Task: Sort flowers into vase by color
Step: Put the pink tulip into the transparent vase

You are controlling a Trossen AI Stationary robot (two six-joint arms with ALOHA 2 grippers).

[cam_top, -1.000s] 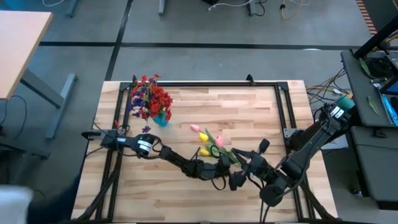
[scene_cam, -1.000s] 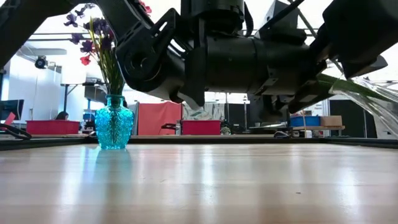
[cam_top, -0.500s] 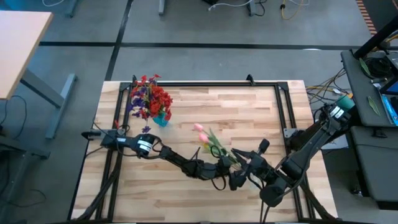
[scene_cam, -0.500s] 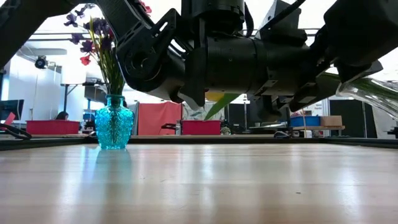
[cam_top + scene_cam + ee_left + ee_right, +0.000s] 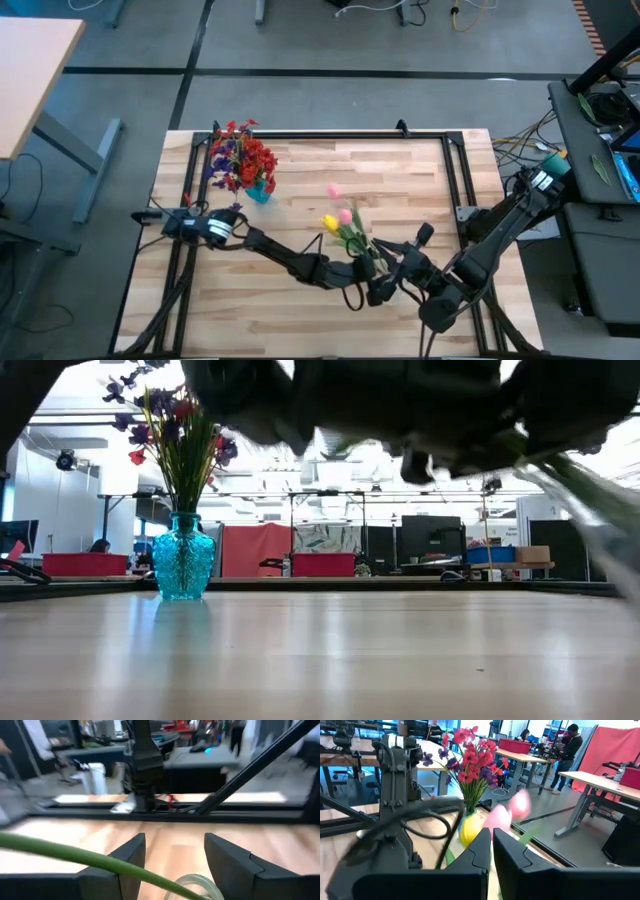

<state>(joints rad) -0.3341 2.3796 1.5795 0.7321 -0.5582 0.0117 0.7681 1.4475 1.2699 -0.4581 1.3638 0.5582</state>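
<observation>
Tulips have swung upright since half a second ago, heads farther from the blue vase (image 5: 260, 190). Right claw (image 5: 378, 290) shut by the tulip bunch (image 5: 345, 225); left claw (image 5: 345, 285) part shut below (light, floppy; grip stems).

Pale wood-plank table (image 5: 400, 170) with satin sheen; glossy textured turquoise glass vase (image 5: 183, 563); matt black end effectors.

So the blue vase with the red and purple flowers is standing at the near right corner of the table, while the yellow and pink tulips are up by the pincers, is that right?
Not quite: the blue vase with the red and purple flowers stands near the table's far left corner, as the high view shows. The yellow and pink tulips are indeed up by the right pincer and left pincer.
</observation>
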